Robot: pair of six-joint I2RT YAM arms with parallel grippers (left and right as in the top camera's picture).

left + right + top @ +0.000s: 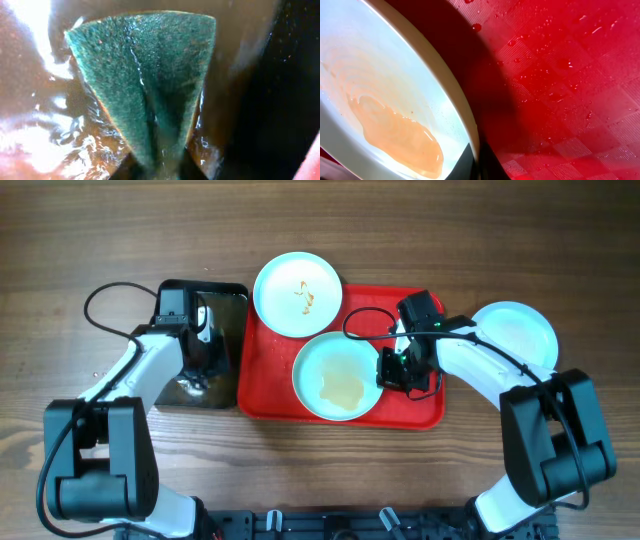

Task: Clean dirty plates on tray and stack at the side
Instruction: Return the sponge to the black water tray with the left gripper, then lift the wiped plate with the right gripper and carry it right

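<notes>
Left end effector (196, 378) over black tray (228, 305), clamped on folded green sponge (145, 75), water around it. Right end effector (391, 370) closed on right rim of smeared plate (338, 375), which sits mid red tray (425, 415). Key relation: smeared plate lies to right of sponge, across black tray edge, well apart. Left arm carries sponge, so must cross right. Squiggle plate (298, 293) overhangs red tray's far-left corner, also dirty. Clean plate (520, 330) on tabletop (100, 240), right of red tray; likely stack spot.
</notes>
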